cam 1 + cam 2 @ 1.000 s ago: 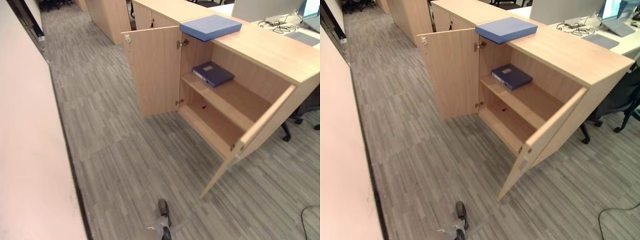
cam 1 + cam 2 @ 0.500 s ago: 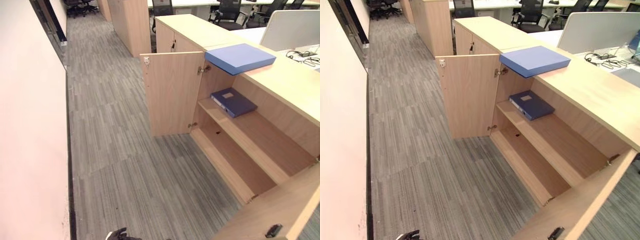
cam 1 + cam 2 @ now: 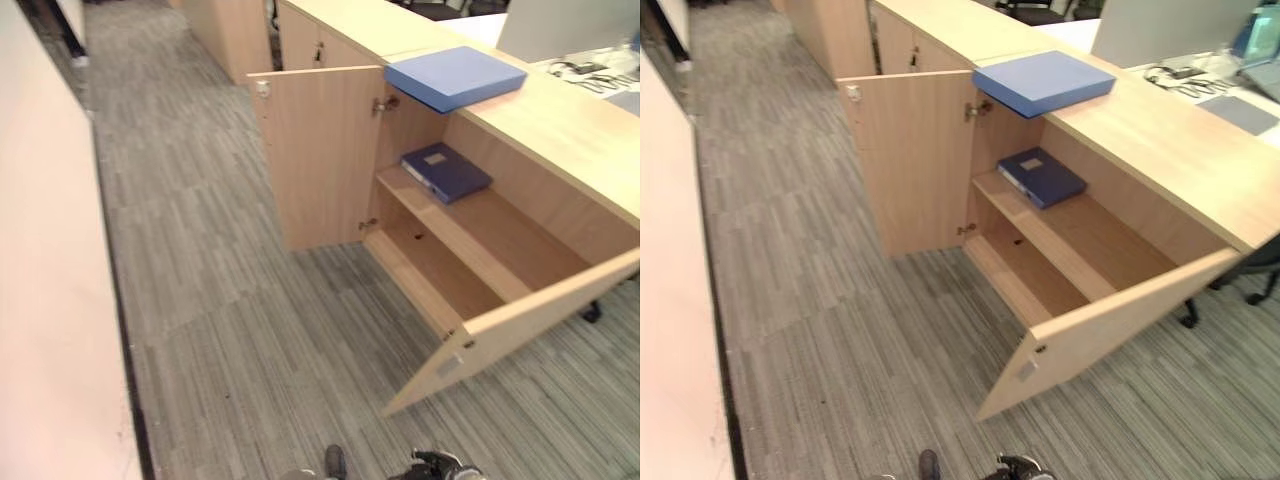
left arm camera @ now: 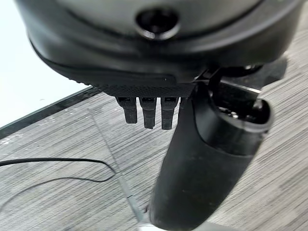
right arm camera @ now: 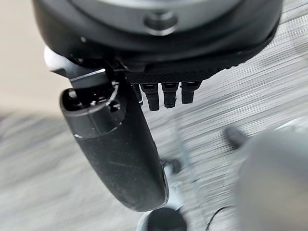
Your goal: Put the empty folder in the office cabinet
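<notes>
Lying flat on the cabinet (image 3: 560, 130) top, in the upper right of the frame, the light blue folder (image 3: 455, 77) overhangs the front edge above the open left door (image 3: 320, 155). A darker blue binder (image 3: 445, 171) rests on the upper shelf (image 3: 480, 225) below it. The right door (image 3: 520, 325) stands swung out. Both the left hand (image 4: 144, 113) and right hand (image 5: 163, 94) hang over grey carpet (image 3: 260, 330), fingers straight and relaxed, holding nothing.
</notes>
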Motion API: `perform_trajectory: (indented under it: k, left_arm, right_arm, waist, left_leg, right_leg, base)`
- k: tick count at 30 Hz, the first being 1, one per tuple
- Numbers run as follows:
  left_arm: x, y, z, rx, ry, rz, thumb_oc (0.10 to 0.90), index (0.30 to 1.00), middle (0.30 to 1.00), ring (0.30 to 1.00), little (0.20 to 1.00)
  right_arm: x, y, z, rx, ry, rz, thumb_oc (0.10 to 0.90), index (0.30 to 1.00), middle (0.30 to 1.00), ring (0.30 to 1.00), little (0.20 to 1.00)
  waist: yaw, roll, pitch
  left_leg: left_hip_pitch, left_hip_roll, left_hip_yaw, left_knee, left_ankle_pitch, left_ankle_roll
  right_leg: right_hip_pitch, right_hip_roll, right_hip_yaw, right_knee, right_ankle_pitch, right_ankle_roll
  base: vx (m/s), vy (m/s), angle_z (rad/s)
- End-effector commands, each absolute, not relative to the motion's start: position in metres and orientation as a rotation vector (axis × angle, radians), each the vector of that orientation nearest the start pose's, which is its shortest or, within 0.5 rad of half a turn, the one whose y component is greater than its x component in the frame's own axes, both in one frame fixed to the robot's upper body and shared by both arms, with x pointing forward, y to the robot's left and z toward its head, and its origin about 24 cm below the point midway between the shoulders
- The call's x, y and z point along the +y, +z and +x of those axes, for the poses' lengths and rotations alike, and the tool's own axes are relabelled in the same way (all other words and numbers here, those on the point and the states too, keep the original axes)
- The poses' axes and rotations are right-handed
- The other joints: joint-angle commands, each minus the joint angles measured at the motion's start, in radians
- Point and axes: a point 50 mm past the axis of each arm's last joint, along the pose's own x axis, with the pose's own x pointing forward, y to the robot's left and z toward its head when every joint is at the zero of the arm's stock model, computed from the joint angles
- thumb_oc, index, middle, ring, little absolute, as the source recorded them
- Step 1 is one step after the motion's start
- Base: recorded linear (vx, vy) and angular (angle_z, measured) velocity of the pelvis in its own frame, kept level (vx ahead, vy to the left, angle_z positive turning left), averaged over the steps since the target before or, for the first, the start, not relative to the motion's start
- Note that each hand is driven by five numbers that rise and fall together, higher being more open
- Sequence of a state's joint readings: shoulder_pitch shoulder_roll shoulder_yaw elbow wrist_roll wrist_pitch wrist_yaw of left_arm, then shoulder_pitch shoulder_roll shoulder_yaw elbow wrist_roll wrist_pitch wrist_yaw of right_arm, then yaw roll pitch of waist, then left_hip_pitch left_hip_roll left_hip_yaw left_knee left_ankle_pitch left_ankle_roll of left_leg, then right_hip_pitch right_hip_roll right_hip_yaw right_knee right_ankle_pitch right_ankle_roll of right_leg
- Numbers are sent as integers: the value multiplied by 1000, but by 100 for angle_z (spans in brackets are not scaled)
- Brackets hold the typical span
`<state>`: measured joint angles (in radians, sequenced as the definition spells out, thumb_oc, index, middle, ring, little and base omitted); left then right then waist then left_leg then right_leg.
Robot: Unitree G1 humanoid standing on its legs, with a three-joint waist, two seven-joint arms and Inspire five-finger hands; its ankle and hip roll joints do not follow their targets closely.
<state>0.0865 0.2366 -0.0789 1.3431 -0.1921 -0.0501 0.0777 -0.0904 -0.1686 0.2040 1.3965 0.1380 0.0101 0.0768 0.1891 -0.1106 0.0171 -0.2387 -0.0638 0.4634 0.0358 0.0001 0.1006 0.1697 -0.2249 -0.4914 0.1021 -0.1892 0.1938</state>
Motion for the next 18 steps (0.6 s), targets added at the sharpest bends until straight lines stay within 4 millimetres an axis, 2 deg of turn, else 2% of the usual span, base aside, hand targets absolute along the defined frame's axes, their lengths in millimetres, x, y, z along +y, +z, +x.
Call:
perform_trajectory:
  k: [1,4,7,8,9,14,15,16,17,18]
  left_arm:
    - [257,-163,54,1307,305,203,800,900,900,900,900]
    - [258,-163,54,1308,289,222,800,900,900,900,900]
    - [258,-162,61,1285,279,233,800,900,900,900,900]
    - [257,-162,62,1283,278,229,800,900,900,900,900]
    - [255,-162,65,1271,274,224,800,900,900,900,900]
    - [250,-162,70,1256,249,224,800,900,900,900,900]
    - [247,-163,69,1257,244,213,800,900,900,900,900]
    - [244,-164,65,1257,264,177,800,900,900,900,900]
    - [243,-164,67,1243,285,161,800,900,900,900,900]
    - [244,-163,71,1216,329,129,800,900,900,900,900]
  right_arm:
    - [-224,-167,84,1371,-11,-193,800,900,900,900,900]
    - [-226,-169,75,1394,-40,-164,800,900,900,900,900]
    - [-228,-169,68,1412,-71,-135,800,900,900,900,900]
    - [-228,-170,66,1419,-70,-133,800,900,900,900,900]
    - [-227,-171,60,1437,-75,-122,800,900,900,900,900]
    - [-227,-171,59,1441,-74,-118,800,900,900,900,900]
    - [-226,-171,58,1438,-71,-110,800,900,900,900,900]
    - [-226,-171,59,1428,-86,-83,800,900,900,900,900]
    - [-227,-170,62,1417,-91,-83,800,900,900,900,900]
    - [-231,-169,68,1389,-93,-89,800,900,900,900,900]
  waist:
    - [5,26,48]
    - [-30,37,60]
    - [-65,61,73]
    - [-69,67,72]
    - [-78,81,73]
    - [-93,102,81]
    - [-105,117,84]
    - [-104,128,104]
    - [-93,134,120]
    - [-69,143,138]
  left_leg:
    - [15,154,69,47,11,-127]
    - [32,185,100,67,11,-135]
    - [40,217,112,83,24,-146]
    - [44,221,114,82,26,-148]
    - [49,235,119,80,42,-153]
    - [50,250,117,85,65,-162]
    - [61,261,118,85,76,-174]
    - [48,298,49,170,80,-198]
    - [26,320,-35,240,109,-227]
    - [11,325,-173,286,155,-237]
  right_leg:
    - [22,-61,-95,-122,340,40]
    - [13,-52,-90,-136,303,27]
    - [17,-23,-55,-160,230,4]
    - [21,-16,-48,-164,218,1]
    - [27,0,-41,-162,179,-12]
    - [25,18,-23,-139,141,-32]
    - [25,31,-10,-124,119,-43]
    - [22,45,40,-98,87,-68]
    - [18,51,68,-82,78,-83]
    - [-7,43,90,-59,92,-95]
  base:
    - [-80,-143,-76]
    - [-64,-119,-55]
    - [-98,-139,-34]
    - [-111,-137,-16]
    - [-72,-101,-15]
    - [-106,-121,-11]
    - [-45,-89,-30]
    - [-57,-70,-13]
    - [-124,49,-5]
    - [-147,115,-40]
